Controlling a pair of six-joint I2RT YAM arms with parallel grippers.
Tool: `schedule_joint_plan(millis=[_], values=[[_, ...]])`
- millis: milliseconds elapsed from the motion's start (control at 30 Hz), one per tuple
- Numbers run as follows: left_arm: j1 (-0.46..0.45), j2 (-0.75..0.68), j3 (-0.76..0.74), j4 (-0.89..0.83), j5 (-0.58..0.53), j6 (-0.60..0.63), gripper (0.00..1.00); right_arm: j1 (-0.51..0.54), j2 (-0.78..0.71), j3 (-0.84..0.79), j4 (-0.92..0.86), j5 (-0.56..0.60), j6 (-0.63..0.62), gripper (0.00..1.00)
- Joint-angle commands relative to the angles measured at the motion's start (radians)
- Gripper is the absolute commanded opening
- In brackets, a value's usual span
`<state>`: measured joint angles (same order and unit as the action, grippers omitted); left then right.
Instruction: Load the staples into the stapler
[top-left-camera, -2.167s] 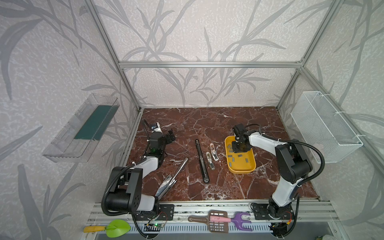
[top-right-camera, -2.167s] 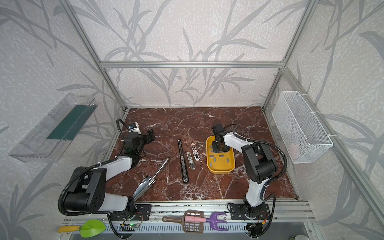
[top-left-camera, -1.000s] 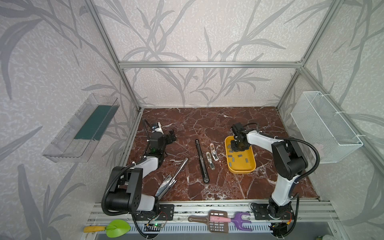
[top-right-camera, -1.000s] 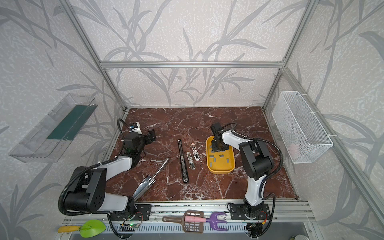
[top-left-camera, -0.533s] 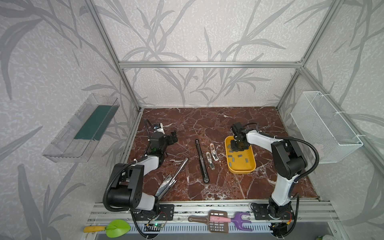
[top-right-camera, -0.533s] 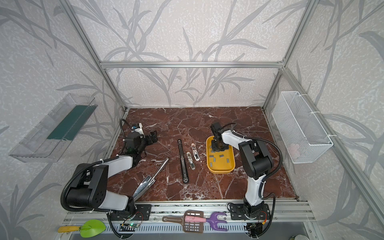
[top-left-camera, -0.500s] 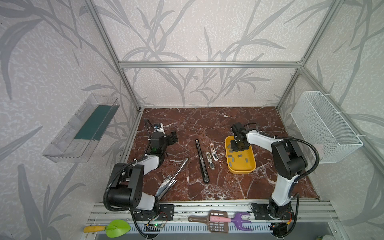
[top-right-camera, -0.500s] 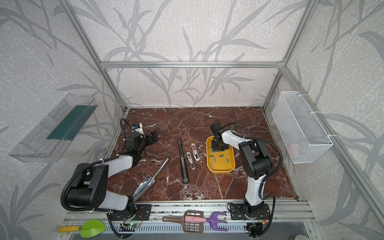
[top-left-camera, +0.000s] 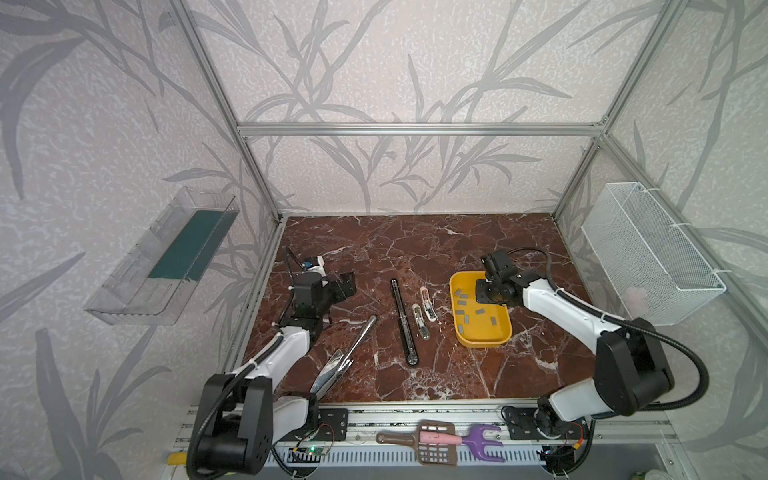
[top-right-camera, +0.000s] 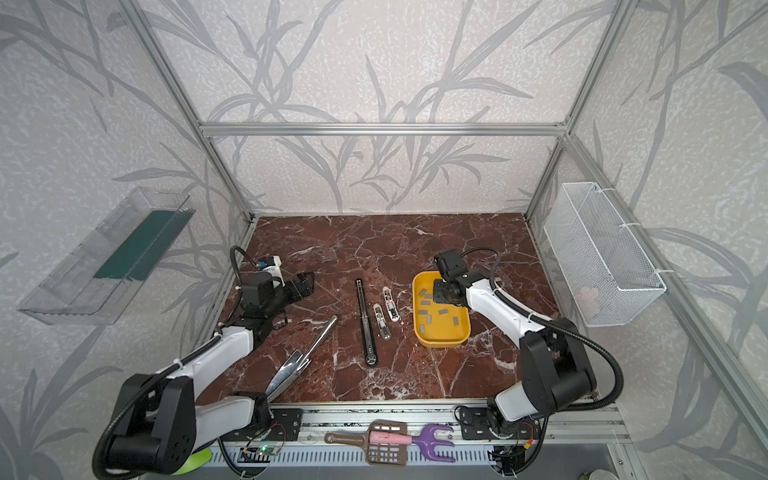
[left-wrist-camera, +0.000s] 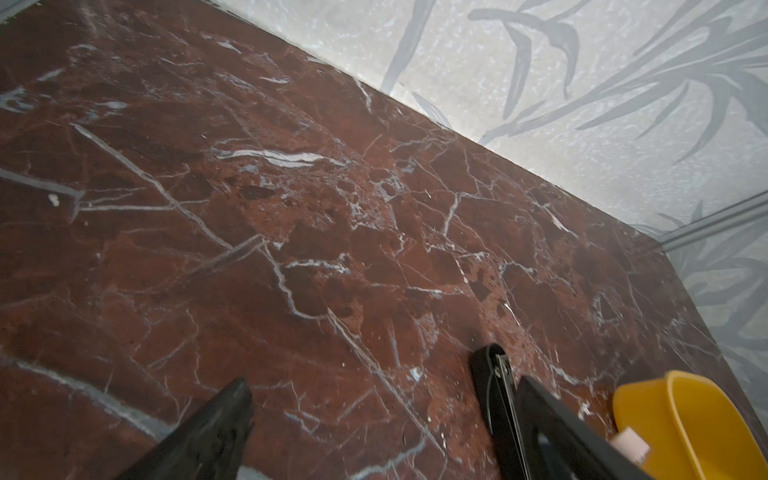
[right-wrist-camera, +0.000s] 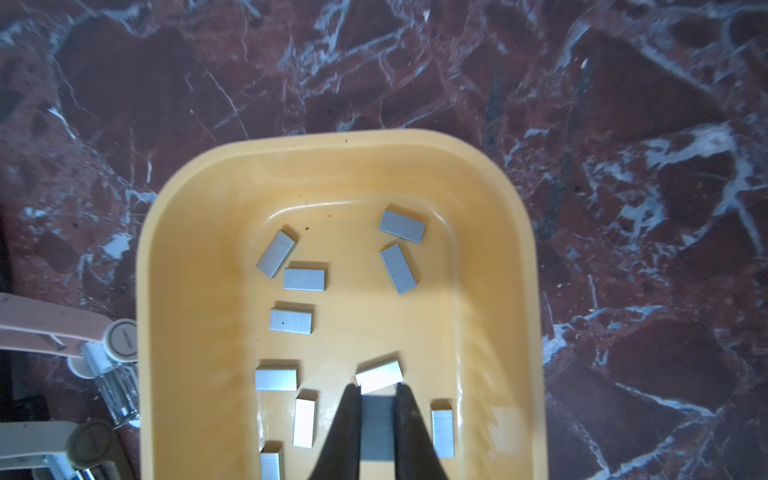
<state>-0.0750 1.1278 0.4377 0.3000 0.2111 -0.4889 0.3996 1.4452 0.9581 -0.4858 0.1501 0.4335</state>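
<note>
Clear wall bin (top-left-camera: 124, 286): hung on the left wall, off the table; a dark green flat sheet (top-left-camera: 189, 245) lay inside it.
Left gripper (top-left-camera: 338, 286): sat at the left of the marble tabletop (top-left-camera: 415, 245), jaws spread wide with nothing between them. In the left wrist view marble and the end of the black bar showed between its fingers (left-wrist-camera: 224, 419). It was well apart from the staples.
Metal tongs (top-left-camera: 338, 361): lay flat at the front left, just right of the left arm.
Black bar (top-left-camera: 402, 320): lay lengthwise at mid-table, touching nothing.
Small staplers (top-left-camera: 428, 303): two lay side by side between the black bar and the tray, their metal channels showing. In the right wrist view they were just beside the tray's rim.
Yellow tray (top-left-camera: 484, 343): sat right of the staplers and held staples only.
Staples (right-wrist-camera: 304, 279): about ten loose grey strips were scattered flat on the tray floor at mixed angles.
Right gripper (right-wrist-camera: 377, 399): reached down into the far half of the tray, fingers closed on one staple strip (right-wrist-camera: 377, 424) pinched across its width. A loose strip (right-wrist-camera: 379, 376) lay just past the fingertips; whether it touched them could not be told.
White wire basket (top-left-camera: 648, 257): hung on the right wall; a pale object (top-left-camera: 633, 297) lay in its near end, too faint to name.
</note>
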Motion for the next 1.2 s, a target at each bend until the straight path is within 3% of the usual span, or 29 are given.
schedule_joint_plan(millis=[0,167,300,400,500,600,667,800,900,1167], values=[[-0.015,-0.115,-0.084,-0.035,0.089,-0.068,0.98,0.011,-0.057,-0.037,0.036,0.055,0.021,0.09],[-0.066,-0.342,-0.25,0.057,0.113,-0.174,0.98,0.023,-0.168,-0.025,-0.038,0.086,0.085,0.03],[-0.072,-0.529,-0.235,-0.199,0.102,-0.151,0.99,0.1,-0.224,0.052,-0.099,0.056,0.083,0.03],[-0.074,-0.681,-0.205,-0.469,0.021,-0.09,0.99,0.199,-0.24,0.101,-0.144,0.127,0.051,0.02],[-0.074,-0.883,-0.241,-0.594,-0.069,-0.226,0.99,0.28,-0.297,0.019,-0.046,0.165,0.047,0.03],[-0.078,-1.112,-0.279,-0.669,-0.024,-0.181,0.99,0.315,-0.33,-0.036,0.05,0.103,0.022,0.05],[-0.082,-1.084,-0.235,-0.766,-0.067,-0.184,0.99,0.369,-0.33,-0.028,0.009,0.231,0.023,0.05],[-0.09,-0.891,-0.28,-0.533,0.144,-0.188,0.99,0.437,-0.333,-0.067,0.055,0.268,0.022,0.03],[-0.101,-0.803,-0.269,-0.472,0.204,-0.174,0.99,0.502,-0.313,-0.078,0.089,0.328,0.021,0.03],[-0.131,-0.929,-0.292,-0.492,0.186,-0.172,0.99,0.561,-0.242,-0.103,0.183,0.275,0.056,0.02]])
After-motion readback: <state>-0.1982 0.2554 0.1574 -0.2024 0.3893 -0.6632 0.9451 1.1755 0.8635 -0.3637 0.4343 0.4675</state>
